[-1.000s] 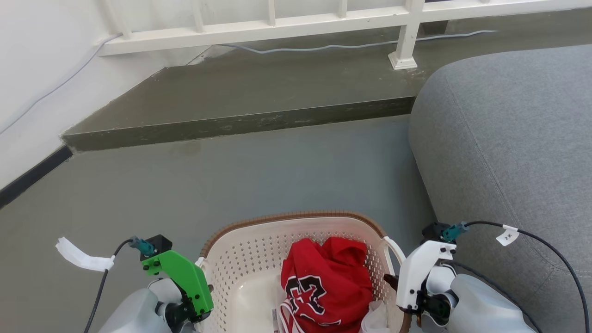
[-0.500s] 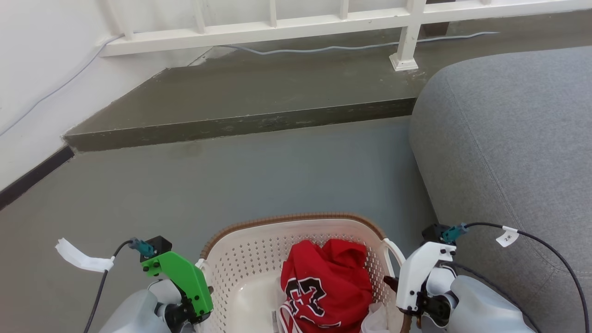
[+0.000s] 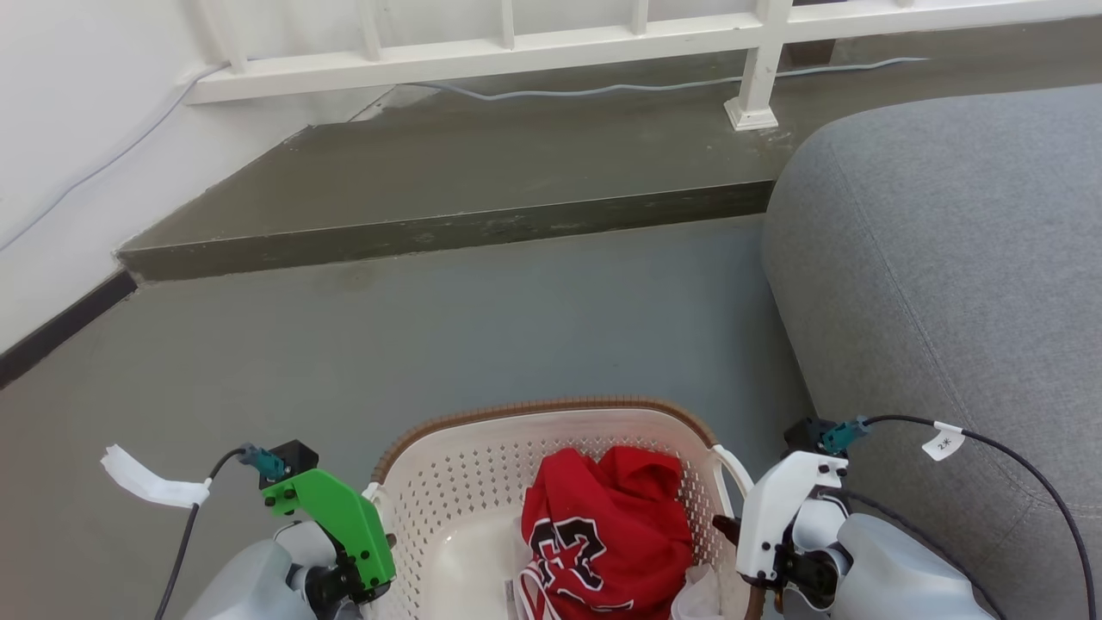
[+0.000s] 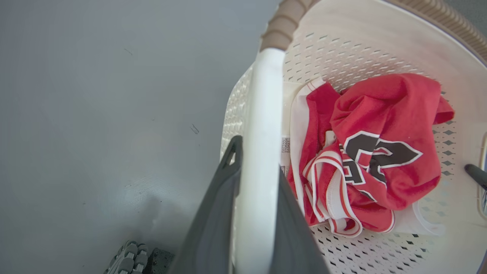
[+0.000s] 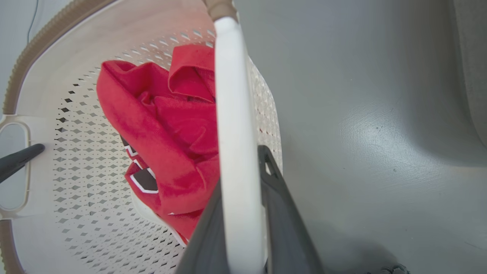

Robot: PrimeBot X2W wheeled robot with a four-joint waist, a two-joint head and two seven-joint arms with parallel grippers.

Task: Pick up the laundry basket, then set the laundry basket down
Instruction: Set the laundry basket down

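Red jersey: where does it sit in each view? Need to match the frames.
Head view: red jersey at bottom centre, in the right half of the laundry basket.
Left wrist view: jersey right of centre, beyond the basket's left handle.
Right wrist view: jersey left of centre, partly behind the basket's right handle.
Shared landmark: the basket's brown rim.

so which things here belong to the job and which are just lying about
job: cream-white perforated plastic laundry basket, left gripper, right gripper, both shut on it
lying about: crumpled red jersey inside it, grey fabric sofa, white railing, grey cable
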